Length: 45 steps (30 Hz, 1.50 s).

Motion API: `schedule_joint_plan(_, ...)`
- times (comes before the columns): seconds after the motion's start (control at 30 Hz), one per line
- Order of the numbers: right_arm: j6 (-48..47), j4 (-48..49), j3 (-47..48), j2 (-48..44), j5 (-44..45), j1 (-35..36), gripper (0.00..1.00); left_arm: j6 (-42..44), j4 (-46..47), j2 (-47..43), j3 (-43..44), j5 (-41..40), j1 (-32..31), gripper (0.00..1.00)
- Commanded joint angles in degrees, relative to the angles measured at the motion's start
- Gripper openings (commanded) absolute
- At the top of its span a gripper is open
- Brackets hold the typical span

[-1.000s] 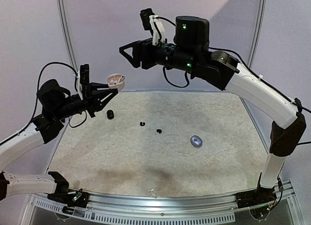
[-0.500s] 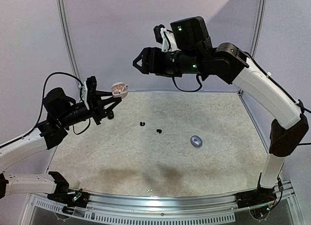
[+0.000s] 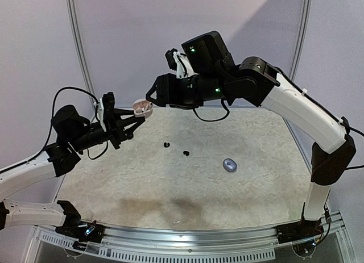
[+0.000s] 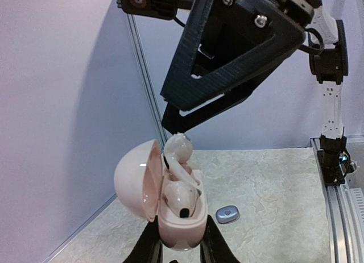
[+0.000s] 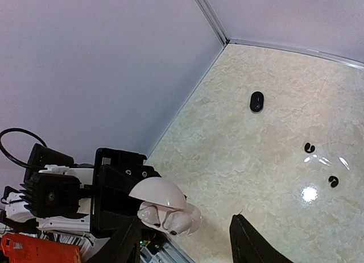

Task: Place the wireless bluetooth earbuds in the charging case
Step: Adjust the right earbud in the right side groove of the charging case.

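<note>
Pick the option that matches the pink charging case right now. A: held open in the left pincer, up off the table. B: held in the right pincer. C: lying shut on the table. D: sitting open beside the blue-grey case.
A: the left pincer clamps the base of the pink charging case, lid open, earbuds inside, well above the table.

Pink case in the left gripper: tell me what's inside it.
The open pink case holds two whitish earbuds: one seated, one poking up and only partly in. The wells beneath them are hidden.
</note>
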Motion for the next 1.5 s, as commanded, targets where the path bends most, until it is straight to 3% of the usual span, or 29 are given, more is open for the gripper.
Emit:
schedule_joint_plan(0.0,0.86,-0.41,0.88,1.44,-1.11,0.43,0.52,0.81,0.92,-0.69,-0.82,-0.67,-1.11,0.00)
schedule_joint_plan(0.57,0.39,0.45,0.88,2.57,-3.14,0.42,0.35,2.25,-0.06,-0.51,-0.61,-0.94,-1.21,0.00)
schedule_joint_plan(1.2,-0.69,2.58,0.79,3.34,-4.73,0.43,0.26,2.97,-0.63,-1.00,-0.72,-0.95,-1.21,0.00)
schedule_joint_plan(1.47,-1.34,2.53,0.79,3.29,-4.91,0.36,0.16,2.71,-0.84,-1.08,-0.71,-1.37,-1.21,0.00)
